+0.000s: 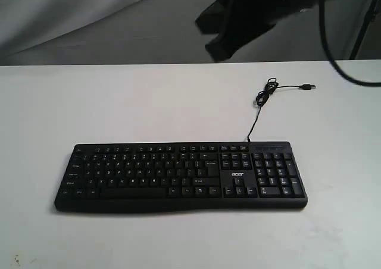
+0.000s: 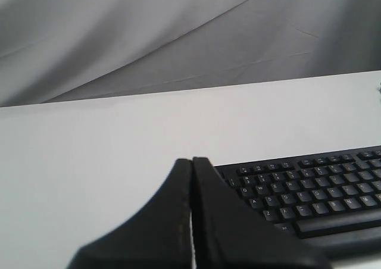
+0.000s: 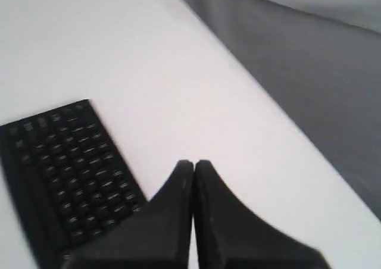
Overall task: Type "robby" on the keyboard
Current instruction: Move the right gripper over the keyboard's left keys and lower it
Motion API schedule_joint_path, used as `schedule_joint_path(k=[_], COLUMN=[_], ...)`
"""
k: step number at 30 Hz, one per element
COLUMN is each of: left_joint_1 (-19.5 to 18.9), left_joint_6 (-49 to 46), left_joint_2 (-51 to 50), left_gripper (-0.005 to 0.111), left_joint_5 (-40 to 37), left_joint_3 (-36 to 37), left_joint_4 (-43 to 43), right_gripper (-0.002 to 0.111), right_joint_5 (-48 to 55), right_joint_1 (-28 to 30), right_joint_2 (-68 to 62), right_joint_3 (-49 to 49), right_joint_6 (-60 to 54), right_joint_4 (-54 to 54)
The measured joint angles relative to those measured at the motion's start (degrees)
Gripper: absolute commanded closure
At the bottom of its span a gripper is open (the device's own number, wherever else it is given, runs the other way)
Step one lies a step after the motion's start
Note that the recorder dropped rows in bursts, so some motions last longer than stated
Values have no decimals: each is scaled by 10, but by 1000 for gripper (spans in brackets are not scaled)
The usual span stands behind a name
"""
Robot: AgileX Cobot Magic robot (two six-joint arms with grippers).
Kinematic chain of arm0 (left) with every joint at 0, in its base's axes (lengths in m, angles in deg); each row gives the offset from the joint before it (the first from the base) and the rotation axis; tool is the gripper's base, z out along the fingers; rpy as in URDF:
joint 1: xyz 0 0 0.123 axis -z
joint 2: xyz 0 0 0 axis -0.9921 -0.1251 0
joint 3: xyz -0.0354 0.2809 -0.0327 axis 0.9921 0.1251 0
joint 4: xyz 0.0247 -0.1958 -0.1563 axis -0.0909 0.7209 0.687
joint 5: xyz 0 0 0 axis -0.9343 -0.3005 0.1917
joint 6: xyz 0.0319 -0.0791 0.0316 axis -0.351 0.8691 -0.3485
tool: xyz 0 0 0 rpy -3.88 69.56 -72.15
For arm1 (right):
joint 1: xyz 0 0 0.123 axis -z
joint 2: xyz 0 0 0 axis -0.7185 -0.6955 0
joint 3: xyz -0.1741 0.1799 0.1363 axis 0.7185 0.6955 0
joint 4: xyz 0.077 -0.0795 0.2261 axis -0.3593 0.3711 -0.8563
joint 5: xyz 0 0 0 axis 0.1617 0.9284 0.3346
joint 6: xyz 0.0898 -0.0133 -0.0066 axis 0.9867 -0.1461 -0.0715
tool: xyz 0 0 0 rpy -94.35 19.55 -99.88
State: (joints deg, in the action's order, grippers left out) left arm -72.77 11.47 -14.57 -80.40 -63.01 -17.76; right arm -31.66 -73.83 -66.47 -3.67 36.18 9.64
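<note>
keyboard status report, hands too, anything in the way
Left hand shut, empty. Right hand shut, empty. Keyboard flat on table, no hand touching it. Cable trails behind, off the keys.

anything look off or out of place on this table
Only one thing: the keyboard's USB cable trails behind it in a loose loop, and its plug lies free on the table, connected to nothing. The keyboard itself lies flat and fairly square, with no visible damage.

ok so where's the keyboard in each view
Exterior: keyboard whole, lower middle, on the table, cable trailing behind.
Left wrist: its letter-key end, just past the shut left gripper.
Right wrist: one end, blurred, beside the shut right gripper.
Shared landmark: the white table.
</note>
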Motion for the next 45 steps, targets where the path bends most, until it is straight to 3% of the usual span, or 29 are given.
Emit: schedule_joint_path(k=[4,11,25,36,45], left_joint_1=[0,0,0,0,0], left_joint_6=[0,0,0,0,0], left_joint_2=[0,0,0,0,0], left_gripper=[107,107,107,107,107], left_joint_5=[0,0,0,0,0], left_joint_3=[0,0,0,0,0], left_joint_4=[0,0,0,0,0], right_gripper=[108,108,108,108,108], right_joint_5=[52,27,-15,54,32], right_joint_1=[-31,-132,-157,-162,-155], right_joint_2=[-96,-245,-279,-413,-444], right_joint_3=[-1,-1,-7,-198,-227], right_joint_6=[-120,-184,-223,-141,-116], right_joint_4=[-91,-105,-126,-60,-49])
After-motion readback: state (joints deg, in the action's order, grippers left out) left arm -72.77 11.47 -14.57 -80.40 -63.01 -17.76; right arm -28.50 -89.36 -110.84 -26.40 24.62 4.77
